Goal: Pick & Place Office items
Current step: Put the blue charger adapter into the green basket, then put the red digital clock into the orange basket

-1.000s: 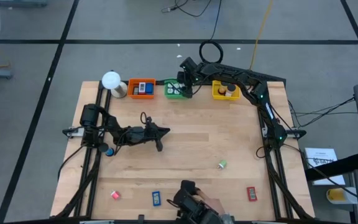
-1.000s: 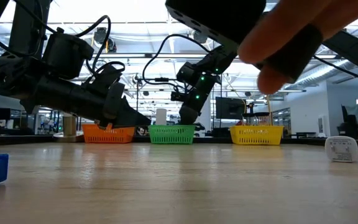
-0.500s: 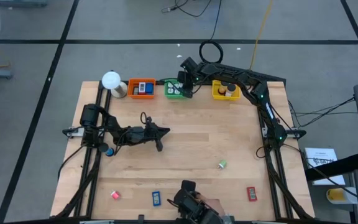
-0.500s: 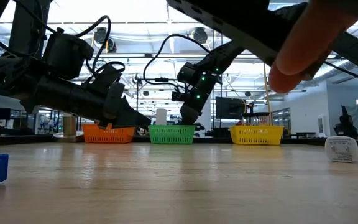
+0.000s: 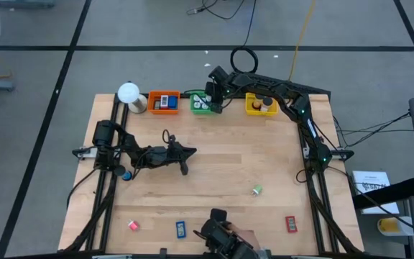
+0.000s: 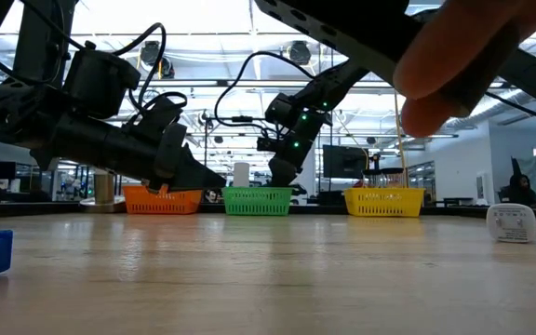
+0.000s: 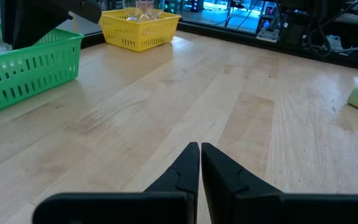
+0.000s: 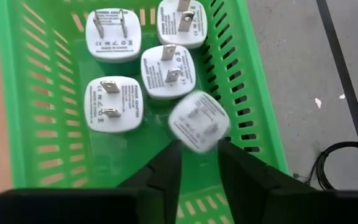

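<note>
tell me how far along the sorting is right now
Partly done. The green tray already holds four white plug adapters, and the orange tray and yellow tray hold items too. In hand: the right gripper is over the green tray, open, with a fifth adapter just past its fingertips. Left on the table: a green piece, a pink one, a blue one and a red one. The left gripper waits mid-table, shut.

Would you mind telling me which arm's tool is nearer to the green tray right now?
The right. The right tool hangs directly over the green tray, open; the left tool sits shut above mid-table, well short of it.
</note>
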Action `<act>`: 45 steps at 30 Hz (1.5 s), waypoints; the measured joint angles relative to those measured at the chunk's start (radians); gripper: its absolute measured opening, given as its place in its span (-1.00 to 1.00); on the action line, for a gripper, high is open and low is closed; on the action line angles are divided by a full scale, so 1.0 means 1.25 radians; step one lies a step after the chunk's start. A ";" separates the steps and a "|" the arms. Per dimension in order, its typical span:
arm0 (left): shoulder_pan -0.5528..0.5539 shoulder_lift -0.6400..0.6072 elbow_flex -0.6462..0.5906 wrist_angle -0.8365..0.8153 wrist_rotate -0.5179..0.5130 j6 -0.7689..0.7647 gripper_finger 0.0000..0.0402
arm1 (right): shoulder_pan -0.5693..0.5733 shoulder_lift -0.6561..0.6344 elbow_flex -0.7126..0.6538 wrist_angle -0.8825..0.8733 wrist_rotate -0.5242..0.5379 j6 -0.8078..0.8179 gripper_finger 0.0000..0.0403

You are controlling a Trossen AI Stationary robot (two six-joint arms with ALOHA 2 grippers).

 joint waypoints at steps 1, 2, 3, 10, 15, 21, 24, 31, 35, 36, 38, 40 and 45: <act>0.000 0.000 0.000 0.000 0.000 0.000 -0.92 | 0.000 0.000 0.000 0.000 0.001 0.000 -0.46; 0.000 0.000 0.000 0.000 0.000 0.000 -0.92 | 0.000 0.000 0.000 0.000 0.003 0.000 -0.42; 0.000 0.000 0.000 0.000 0.000 0.000 -0.92 | 0.000 -0.002 0.000 -0.001 0.003 0.000 -0.39; 0.000 0.000 0.001 -0.001 0.000 0.000 -0.92 | 0.013 -0.075 0.000 -0.035 0.066 -0.019 -0.33; 0.000 0.000 0.001 0.000 0.000 0.000 -0.92 | 0.030 -0.177 -0.061 -0.044 0.033 0.009 -0.60; 0.000 0.000 0.007 0.003 -0.002 -0.004 -0.92 | 0.065 -0.363 -0.323 0.117 0.022 0.086 -0.97; 0.001 0.000 0.025 0.004 -0.002 -0.005 -0.92 | 0.086 -0.476 -0.490 0.245 0.022 0.169 -0.93; 0.007 0.000 0.077 0.004 0.030 -0.009 -0.92 | 0.144 -0.716 -0.836 0.558 0.031 0.351 -0.98; 0.014 -0.027 0.080 -0.005 0.060 -0.006 -0.92 | 0.180 -0.825 -0.983 0.685 0.086 0.393 -0.99; 0.014 -0.042 0.080 -0.019 0.073 -0.001 -0.92 | 0.187 -0.848 -1.012 0.701 0.095 0.397 -0.98; 0.011 -0.088 0.079 -0.080 0.103 0.019 -0.92 | 0.200 -0.888 -1.059 0.725 0.111 0.399 -0.98; 0.004 -0.143 0.082 -0.163 0.129 0.040 -0.92 | 0.208 -0.922 -1.097 0.739 0.111 0.399 -0.99; -0.039 -0.286 0.100 -0.406 0.140 0.092 -0.92 | 0.229 -0.976 -1.171 0.782 0.111 0.394 -0.99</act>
